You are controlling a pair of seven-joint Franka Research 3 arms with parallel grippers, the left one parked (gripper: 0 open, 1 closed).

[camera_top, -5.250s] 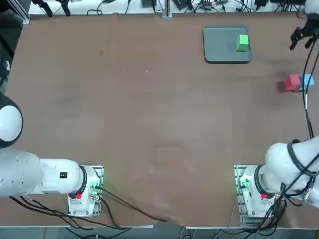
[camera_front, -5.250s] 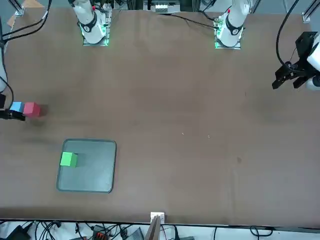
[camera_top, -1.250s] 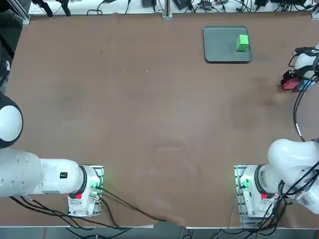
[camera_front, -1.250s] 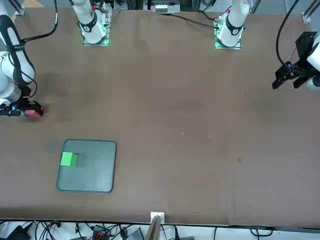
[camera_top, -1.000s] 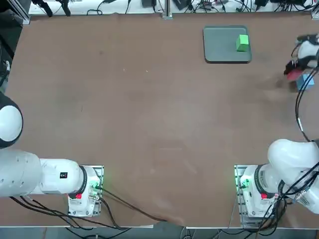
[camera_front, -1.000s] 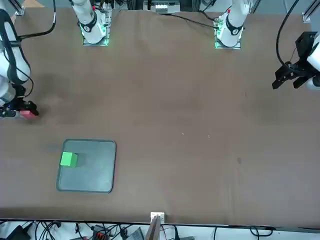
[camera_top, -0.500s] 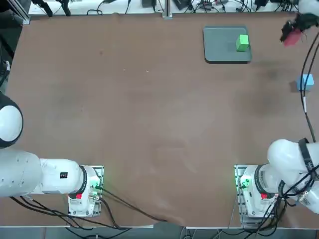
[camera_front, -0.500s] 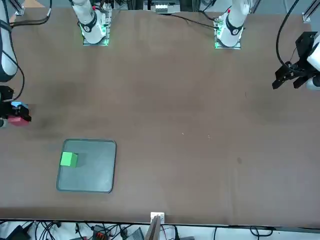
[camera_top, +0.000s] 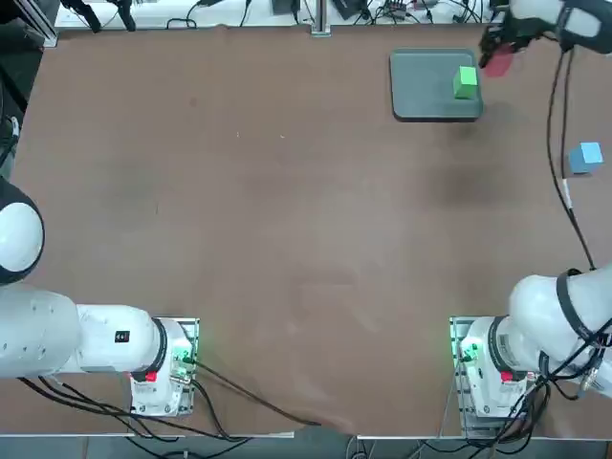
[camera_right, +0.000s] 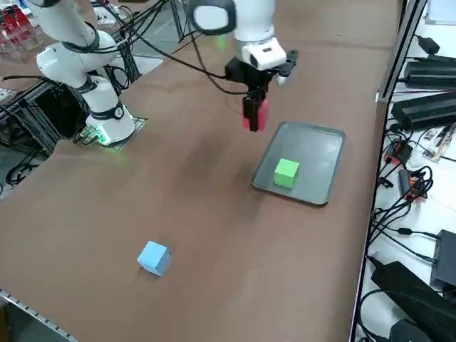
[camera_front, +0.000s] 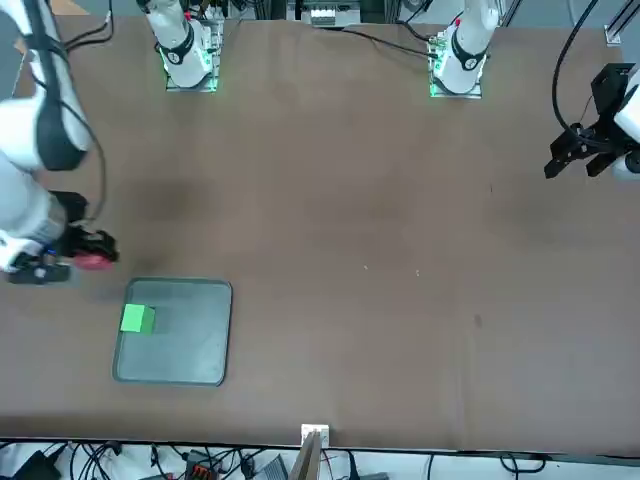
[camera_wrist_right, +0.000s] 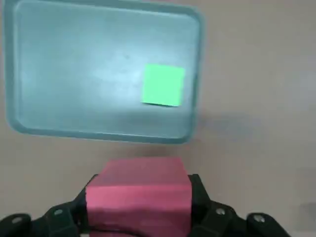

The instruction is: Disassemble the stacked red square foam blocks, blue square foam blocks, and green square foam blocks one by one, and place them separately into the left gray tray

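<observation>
Counter: brown counter (camera_top: 287,191), wide and flat, with cables and power bricks along its far edge and beyond its right side.

Tray: left gray tray (camera_top: 421,91) lies flat near the counter's far edge, in the right half of the top view; its rim shows all round in the wrist view (camera_wrist_right: 98,131).

Green cube: green square foam block (camera_top: 466,81) sits inside the tray, on the side nearest the claw, upright on one face; also seen at (camera_right: 286,172), (camera_front: 137,319) and (camera_wrist_right: 163,85).

Claw: right claw (camera_top: 499,53) hangs above the counter just off the tray's right-hand rim in the top view, pointing down; in the side view (camera_right: 254,117) it is clear of the surface.

Claw state: narrowed onto the red cube, one finger on each side of it, as the wrist view shows (camera_wrist_right: 140,217).

Red cube: red square foam block (camera_wrist_right: 139,200) is pinched in the claw, lifted off the counter, beside the tray and outside its rim; also at (camera_right: 255,114), (camera_front: 92,260) and (camera_top: 497,61).

Red to green: apart, with the tray's rim between them.

Blue cube: blue square foam block (camera_top: 585,157) rests alone on the counter near its right edge, well apart from the tray and the claw; also at (camera_right: 154,257).
</observation>
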